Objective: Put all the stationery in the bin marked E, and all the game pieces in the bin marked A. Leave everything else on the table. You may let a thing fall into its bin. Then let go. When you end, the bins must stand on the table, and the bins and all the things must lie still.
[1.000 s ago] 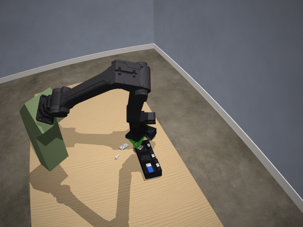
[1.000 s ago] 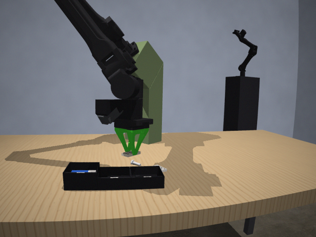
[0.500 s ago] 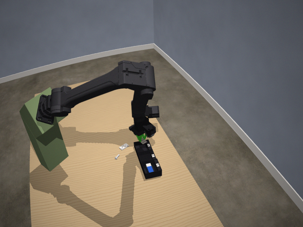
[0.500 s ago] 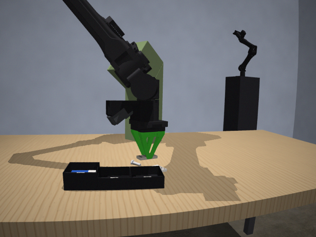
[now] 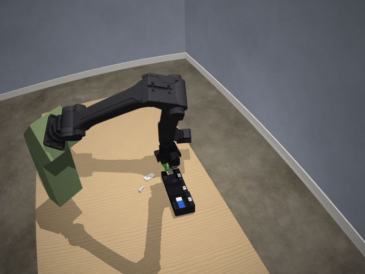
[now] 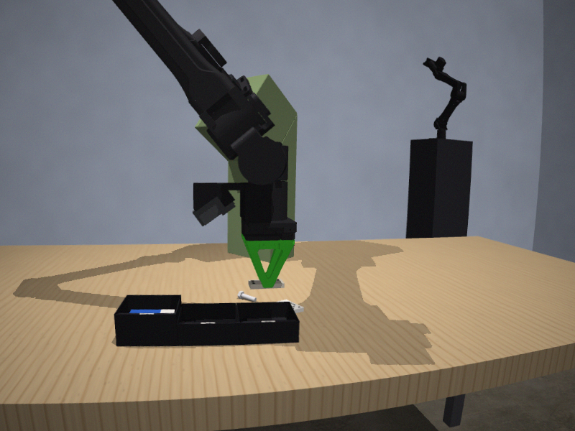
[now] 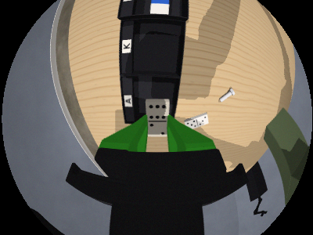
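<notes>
My gripper [image 5: 169, 170] has green fingers and is shut on a grey domino [image 7: 156, 114]. It holds the domino above the near end of a row of three black bins [image 5: 177, 191]. The held domino also shows in the exterior view [image 6: 265, 284], above the right-hand bin [image 6: 267, 322]. In the wrist view the bin under the domino bears a label that reads like A [image 7: 127, 100], and the middle one reads K [image 7: 125, 47]. The far bin [image 7: 153, 0] holds a blue and white eraser [image 7: 160, 1]. Its label is too small to read. A second, white domino [image 5: 148, 176] lies on the table beside the bins.
A silver bolt [image 5: 140, 189] lies on the table left of the bins, near the white domino. The green pedestal [image 5: 51, 159] carrying the arm's base stands at the table's left side. A black pillar with a small arm [image 6: 438, 185] stands behind the table.
</notes>
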Controlling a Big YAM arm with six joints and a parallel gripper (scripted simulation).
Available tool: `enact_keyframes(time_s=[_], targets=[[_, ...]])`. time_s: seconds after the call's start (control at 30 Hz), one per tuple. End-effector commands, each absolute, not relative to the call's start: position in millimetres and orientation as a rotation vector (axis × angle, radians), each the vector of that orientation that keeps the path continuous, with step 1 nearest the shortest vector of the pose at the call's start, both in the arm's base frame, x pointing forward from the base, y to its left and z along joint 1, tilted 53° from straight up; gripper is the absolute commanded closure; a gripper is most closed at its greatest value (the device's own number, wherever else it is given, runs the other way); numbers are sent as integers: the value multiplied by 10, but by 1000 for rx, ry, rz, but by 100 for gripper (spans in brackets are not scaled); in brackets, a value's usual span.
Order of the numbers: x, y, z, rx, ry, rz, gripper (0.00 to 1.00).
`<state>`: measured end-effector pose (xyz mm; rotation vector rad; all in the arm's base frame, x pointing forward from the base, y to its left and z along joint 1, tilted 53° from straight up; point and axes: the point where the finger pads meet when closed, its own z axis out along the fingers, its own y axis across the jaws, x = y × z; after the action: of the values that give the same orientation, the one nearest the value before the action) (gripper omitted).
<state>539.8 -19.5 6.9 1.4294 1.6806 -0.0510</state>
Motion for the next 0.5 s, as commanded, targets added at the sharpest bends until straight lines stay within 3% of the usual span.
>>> enact_keyframes(time_s=[0.0,0.47], targets=[[5449,-284,229,1496,1609,-16,79],[5421,-295,163,1496,1623,-30,79]])
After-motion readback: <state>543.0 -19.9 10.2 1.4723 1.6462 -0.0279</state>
